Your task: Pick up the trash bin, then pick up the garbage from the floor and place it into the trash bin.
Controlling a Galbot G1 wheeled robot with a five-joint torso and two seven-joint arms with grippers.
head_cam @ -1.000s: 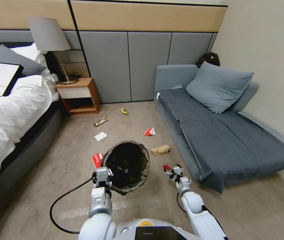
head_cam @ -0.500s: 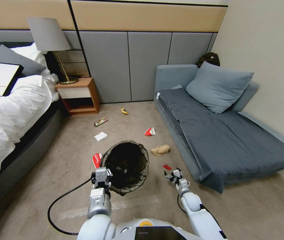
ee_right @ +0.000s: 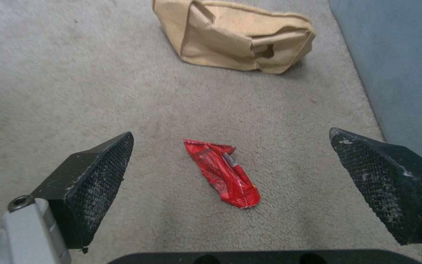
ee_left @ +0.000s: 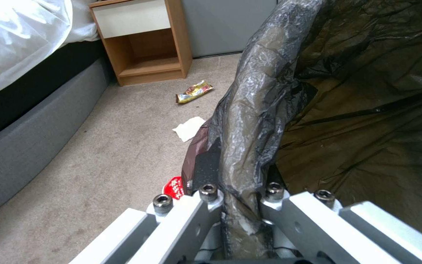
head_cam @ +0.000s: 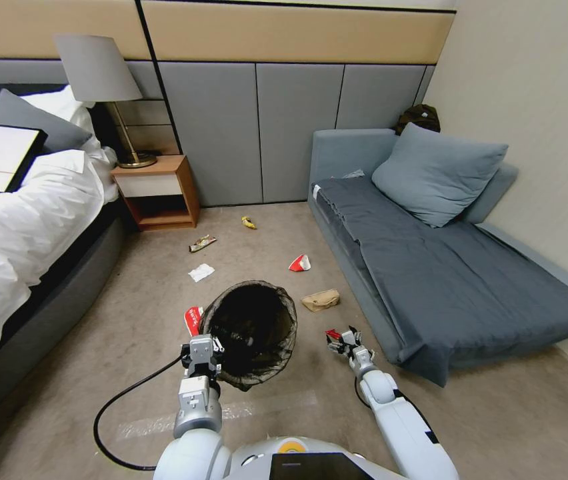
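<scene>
The trash bin [head_cam: 254, 327], lined with a black bag, hangs tilted above the carpet. My left gripper [head_cam: 203, 350] is shut on its near rim; the left wrist view shows the gripper [ee_left: 238, 190] pinching the bag-covered rim [ee_left: 255, 110]. To the right, my right gripper [head_cam: 343, 340] stands open low over a small red wrapper [head_cam: 333, 333]. In the right wrist view that wrapper [ee_right: 223, 174] lies flat on the carpet between the spread fingers of the gripper [ee_right: 230, 137], untouched. A tan paper bag [ee_right: 235, 36] lies just beyond it.
More garbage dots the carpet: a red-and-white wrapper [head_cam: 300, 263], white tissue [head_cam: 201, 272], brown wrapper [head_cam: 202, 243], yellow wrapper [head_cam: 249, 223], and a red-and-white wrapper [head_cam: 193, 319] beside the bin. The sofa [head_cam: 431, 287] borders the right, the bed [head_cam: 24, 267] and nightstand [head_cam: 157, 193] the left.
My right gripper drew back slightly, then moved forward and left over the small red wrapper, still open. The left arm and the bin have hardly shifted.
</scene>
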